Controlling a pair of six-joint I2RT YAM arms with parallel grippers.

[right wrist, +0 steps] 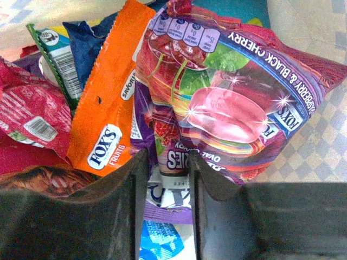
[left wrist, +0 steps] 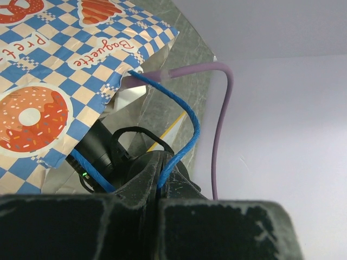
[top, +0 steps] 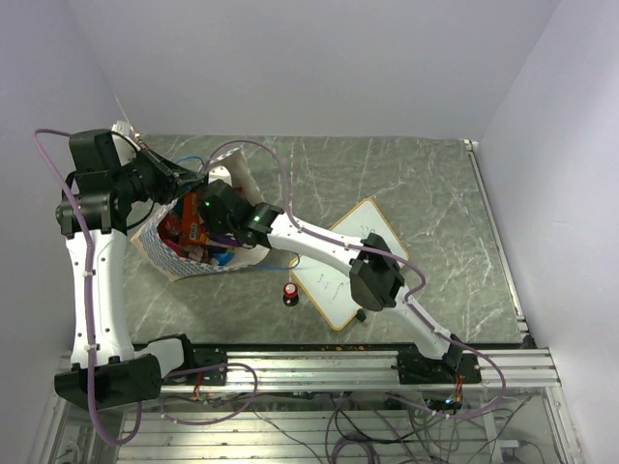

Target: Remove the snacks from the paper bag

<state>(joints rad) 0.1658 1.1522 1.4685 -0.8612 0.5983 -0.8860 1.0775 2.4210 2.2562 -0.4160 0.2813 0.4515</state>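
Note:
The paper bag (top: pixel 162 253) lies on the table's left side with its mouth open, and its checkered band shows in the left wrist view (left wrist: pixel 54 81). My left gripper (top: pixel 193 180) is shut on the bag's blue cord handle (left wrist: pixel 184 114), pinched between the fingertips (left wrist: pixel 146 179). My right gripper (top: pixel 208 215) is inside the bag. Its jaws (right wrist: pixel 167 162) stand a little apart, straddling the edge of a purple snack packet (right wrist: pixel 173 160). Around it lie a purple-pink cherry packet (right wrist: pixel 233 103), an orange packet (right wrist: pixel 108 108), a red-pink one (right wrist: pixel 32 119) and a green one (right wrist: pixel 54 59).
A wood-framed whiteboard (top: pixel 353 261) lies right of the bag, under the right arm. A small red-topped black knob (top: pixel 290 291) stands near the board's front-left edge. A purple cable (left wrist: pixel 225 108) loops over the bag. White walls close the left and back sides.

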